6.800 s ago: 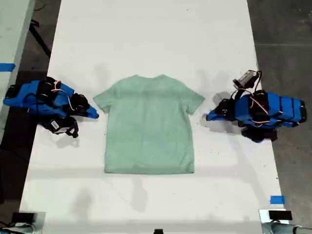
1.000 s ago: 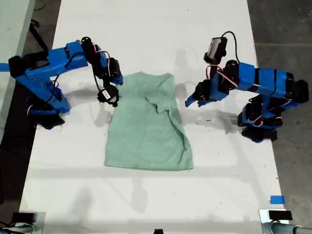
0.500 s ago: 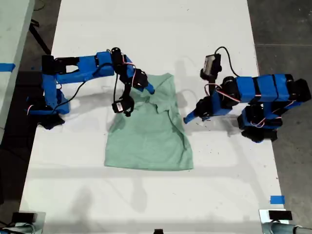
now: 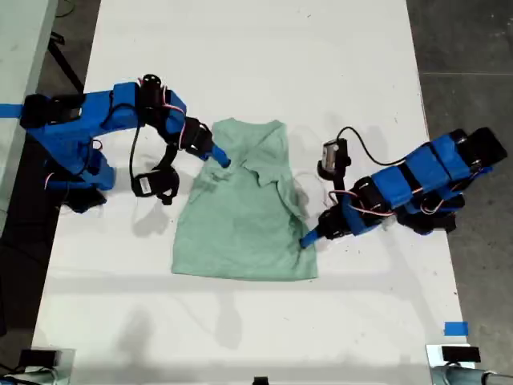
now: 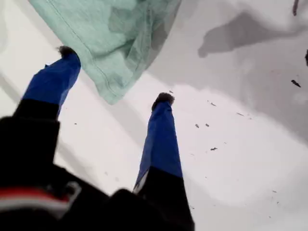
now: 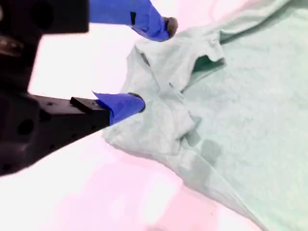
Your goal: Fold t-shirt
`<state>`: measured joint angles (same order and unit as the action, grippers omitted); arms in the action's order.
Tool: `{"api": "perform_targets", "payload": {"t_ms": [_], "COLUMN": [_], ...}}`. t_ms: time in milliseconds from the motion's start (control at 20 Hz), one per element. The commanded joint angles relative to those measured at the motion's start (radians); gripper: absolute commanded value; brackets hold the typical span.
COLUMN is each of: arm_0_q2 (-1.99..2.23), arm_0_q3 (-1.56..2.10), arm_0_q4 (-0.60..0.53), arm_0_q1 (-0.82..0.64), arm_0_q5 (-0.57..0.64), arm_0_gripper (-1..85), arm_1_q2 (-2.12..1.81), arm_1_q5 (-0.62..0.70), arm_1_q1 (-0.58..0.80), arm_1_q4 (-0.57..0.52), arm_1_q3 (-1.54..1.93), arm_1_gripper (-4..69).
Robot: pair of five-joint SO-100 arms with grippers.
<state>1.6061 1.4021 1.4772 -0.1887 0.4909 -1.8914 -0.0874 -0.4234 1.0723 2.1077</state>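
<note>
- Exterior view: the t-shirt (image 4: pixel 244 212) lies on the white table (image 4: pixel 240 64), about mid-table, neck end toward the far edge, hem toward the near edge. Both sleeves are folded inward over the body, so the outline is narrow at the top and wider at the hem.
- Exterior view: the arm on the exterior view's left reaches in to the shirt's top corner on that side; its blue tip hovers over the folded cloth beside the neck. This is my second gripper (image 4: pixel 218 156).
- Exterior view: the arm on the exterior view's right stretches low to the hem corner on that side. This is my first gripper (image 4: pixel 309 239), its tip at the shirt's edge.
- Exterior view: a strip of blue tape (image 4: pixel 455 328) is stuck near the table's near corner on the exterior view's right.
- First wrist view: my first gripper (image 5: pixel 113 77) is spread wide, the two blue fingers (image 5: pixel 161 139) well apart. The hem corner of the shirt (image 5: pixel 115 43) lies between the tips; one tip touches the cloth edge, the other rests on bare table just beside it. Nothing is pinched.
- Second wrist view: my second gripper (image 6: pixel 153 65) is also wide. One finger (image 6: pixel 122 106) hovers over the bunched sleeve fold of the shirt (image 6: pixel 231 110); the other hovers at the fold's edge. The cloth is rumpled between them, not clamped.
</note>
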Motion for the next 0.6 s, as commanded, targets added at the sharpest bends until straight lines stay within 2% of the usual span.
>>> {"api": "perform_targets", "payload": {"t_ms": [0,250,300,350,400,550], "arm_0_q2": [0.152,0.230,0.230,0.230,0.233,0.235], "arm_0_q3": [0.132,0.356,0.380,0.407,0.431,0.482], "arm_0_q4": [0.018,0.003,-0.002,-0.014,-0.037,-0.101], "arm_0_q1": [0.110,0.342,0.385,0.420,0.456,0.540], "arm_0_q5": [-0.104,-0.353,-0.396,-0.437,-0.471,-0.577], "arm_0_gripper": [25.0,25.2,25.2,25.2,25.2,25.1], "arm_1_q2": [0.084,0.305,0.354,0.383,0.385,0.327], "arm_1_q5": [-0.032,-0.046,-0.049,-0.052,-0.055,-0.020], "arm_1_q1": [-0.038,-0.058,-0.060,-0.057,-0.051,-0.035], "arm_1_q4": [-0.114,-0.331,-0.347,-0.354,-0.353,-0.244], "arm_1_q3": [-0.032,-0.054,-0.075,-0.092,-0.103,-0.186], "arm_1_gripper": [34.6,33.0,28.5,10.3,0.8,-0.9]}}
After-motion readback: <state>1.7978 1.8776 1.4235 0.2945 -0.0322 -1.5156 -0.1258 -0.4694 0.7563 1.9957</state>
